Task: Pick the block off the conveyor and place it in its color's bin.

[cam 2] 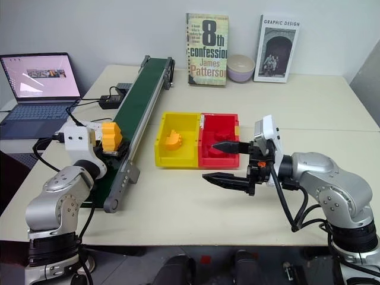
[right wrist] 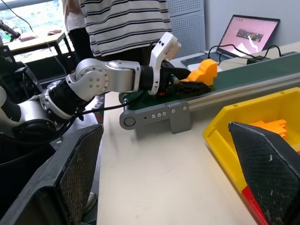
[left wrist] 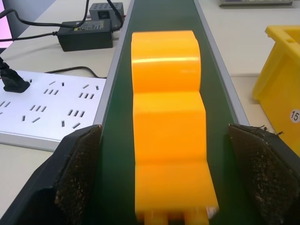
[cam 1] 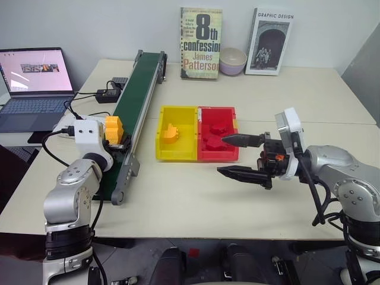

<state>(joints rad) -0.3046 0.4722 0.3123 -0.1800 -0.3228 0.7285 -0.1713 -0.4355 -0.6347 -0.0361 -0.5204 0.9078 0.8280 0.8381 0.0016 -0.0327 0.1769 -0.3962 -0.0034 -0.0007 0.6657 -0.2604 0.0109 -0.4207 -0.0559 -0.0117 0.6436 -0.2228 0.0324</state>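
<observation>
An orange-yellow studded block point(left wrist: 168, 126) sits on the green conveyor point(cam 1: 139, 89), between the left gripper's point(cam 1: 114, 138) wide-open jaws, not gripped. The right gripper point(cam 1: 237, 155), jaws spread and empty, hovers beside the red bin.

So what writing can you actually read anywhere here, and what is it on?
"8th confession James Patterson": cover of the book standing against the wall; the small print above the title is too small to read.
"GRAPHIC DESIGN": top of the second book.
"15": round sticker on the yellow bin.
Laptop screen: too blurred to read.
</observation>
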